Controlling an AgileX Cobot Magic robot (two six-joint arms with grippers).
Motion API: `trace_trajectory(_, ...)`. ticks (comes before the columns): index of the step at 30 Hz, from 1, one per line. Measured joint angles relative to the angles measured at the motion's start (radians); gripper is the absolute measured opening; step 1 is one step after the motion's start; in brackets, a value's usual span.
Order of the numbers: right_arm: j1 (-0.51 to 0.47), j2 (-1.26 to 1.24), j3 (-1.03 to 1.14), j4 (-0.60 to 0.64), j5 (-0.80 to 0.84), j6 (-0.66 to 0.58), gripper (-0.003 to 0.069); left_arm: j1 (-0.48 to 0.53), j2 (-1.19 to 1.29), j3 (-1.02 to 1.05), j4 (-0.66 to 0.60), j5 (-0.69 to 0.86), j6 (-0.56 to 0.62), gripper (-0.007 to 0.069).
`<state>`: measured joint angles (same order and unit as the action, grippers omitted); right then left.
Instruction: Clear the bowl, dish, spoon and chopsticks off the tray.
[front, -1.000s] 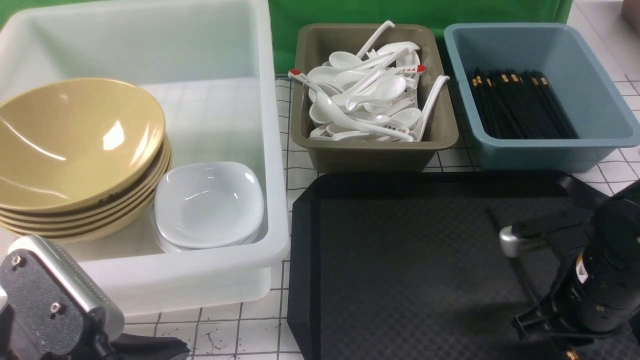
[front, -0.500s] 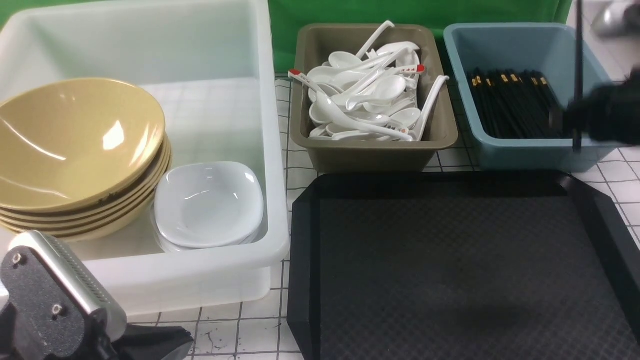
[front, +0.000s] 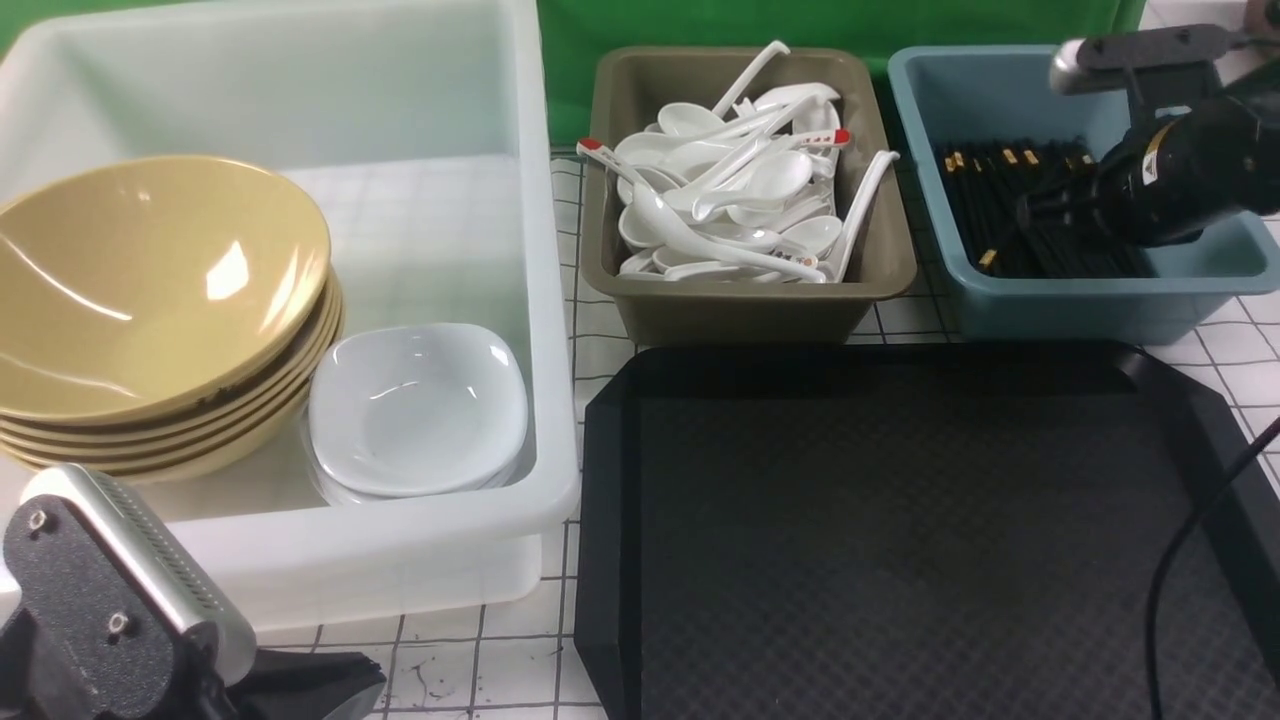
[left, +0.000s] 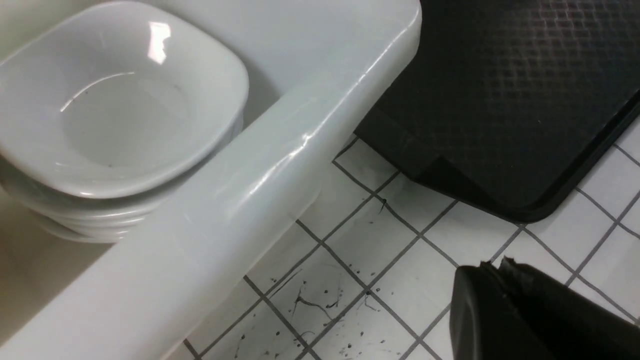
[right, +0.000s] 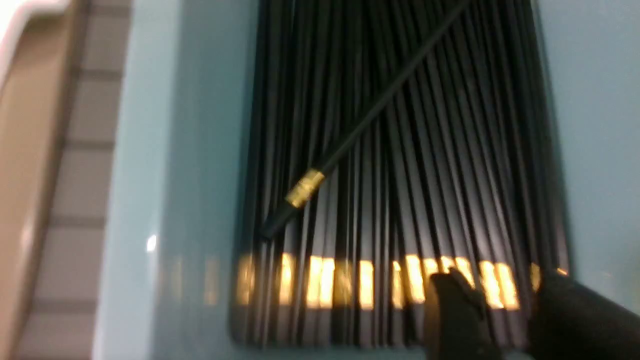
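The glossy mustard bowl (front: 150, 280) tops a stack at 9 o'clock inside the translucent tub (front: 545, 300), the small rounded-square white dish (front: 418, 405) just beside it on its own stack. The left gripper (left: 505, 280) rests low at 7 o'clock, fingers pressed together. White spoons (front: 730, 200) fill the olive bin (front: 745, 300) at 12. The diamond-textured black tray (front: 900, 540) lies bare. Half a second ago the right gripper (right: 505, 305) held 1 stick upright; now its fingers are spread over the blue bin (front: 1080, 300) at 2 o'clock, and 1 gold-banded chopstick (right: 372, 112) lies slantwise across the rest.
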<state>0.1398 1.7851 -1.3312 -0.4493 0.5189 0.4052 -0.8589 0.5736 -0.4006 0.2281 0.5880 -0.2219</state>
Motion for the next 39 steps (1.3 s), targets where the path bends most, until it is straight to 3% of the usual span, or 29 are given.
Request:
trace_trajectory(5, 0.106, -0.293, 0.138, -0.001, -0.019, -0.09, 0.0067, 0.0, 0.0, 0.0, 0.001, 0.0, 0.0, -0.0005)
trace_trajectory(7, 0.141, -0.409, 0.214, 0.0, -0.064, -0.099, 0.0039, 0.0, 0.0, 0.0, 0.001, 0.0, 0.0, -0.0005)
trace_trajectory(13, 0.193, -0.718, 0.472, -0.001, -0.154, -0.145, 0.0036, 0.0, 0.0, 0.0, 0.002, 0.0, 0.0, -0.0005)
trace_trajectory(21, 0.193, -0.958, 0.776, -0.001, -0.229, -0.029, 0.0036, 0.0, 0.0, 0.0, 0.002, 0.0, 0.0, -0.0005)
trace_trajectory(31, 0.192, -1.029, 0.888, -0.014, -0.029, 0.005, 0.0041, 0.0, 0.0, 0.0, 0.002, -0.001, -0.001, -0.0005)
trace_trajectory(35, 0.139, -1.186, 1.02, 0.025, -0.12, -0.137, 0.0043, 0.0, -0.003, 0.0, 0.0, 0.0, 0.0, -0.0005)
trace_trajectory(39, 0.011, -1.434, 1.156, 0.174, -0.202, -0.299, 0.0043, 0.0, -0.007, 0.0, 0.0, 0.009, 0.0, -0.0005)
